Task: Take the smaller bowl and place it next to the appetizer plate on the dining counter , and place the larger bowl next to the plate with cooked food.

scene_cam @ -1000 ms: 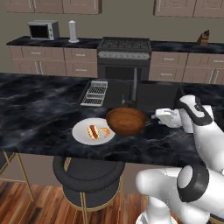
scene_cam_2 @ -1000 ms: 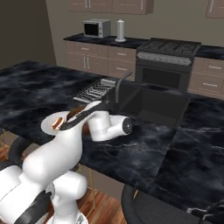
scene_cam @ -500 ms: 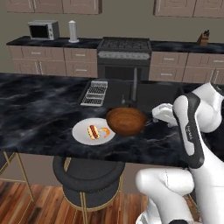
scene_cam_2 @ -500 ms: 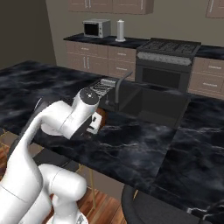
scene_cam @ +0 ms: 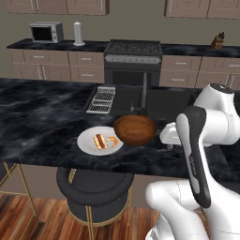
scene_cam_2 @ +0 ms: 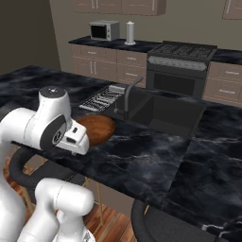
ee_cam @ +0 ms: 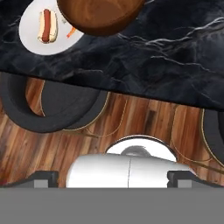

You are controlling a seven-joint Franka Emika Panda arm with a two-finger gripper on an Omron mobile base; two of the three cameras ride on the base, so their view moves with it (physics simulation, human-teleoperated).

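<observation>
The larger bowl (scene_cam: 135, 130), wide and dark reddish-brown, rests on the dining counter (scene_cam: 42, 126) and touches the right side of the plate with cooked food (scene_cam: 96, 140). My gripper (scene_cam: 169, 140) hangs just right of the bowl, over the counter's front edge. In the hand view the gripper (ee_cam: 113, 178) is open and holds nothing. That view looks down on the bowl (ee_cam: 98, 15) and the plate (ee_cam: 35, 39) at its top. The bowl (scene_cam_2: 97, 128) also sits beside my hand in the right base view. The smaller bowl and the appetizer plate are out of view.
A sink (scene_cam: 159, 103) with a dark faucet (scene_cam: 143, 96) and a wire dish rack (scene_cam: 102, 99) lie behind the bowl. Black round stools (scene_cam: 93, 187) stand under the counter's front edge above the wooden floor (ee_cam: 144, 113). A stove and wall cabinets line the back.
The arm has folded upward and back, and the hand has drawn slightly toward the counter's front edge. The bowl and plate have stayed put. The gripper has remained open.
</observation>
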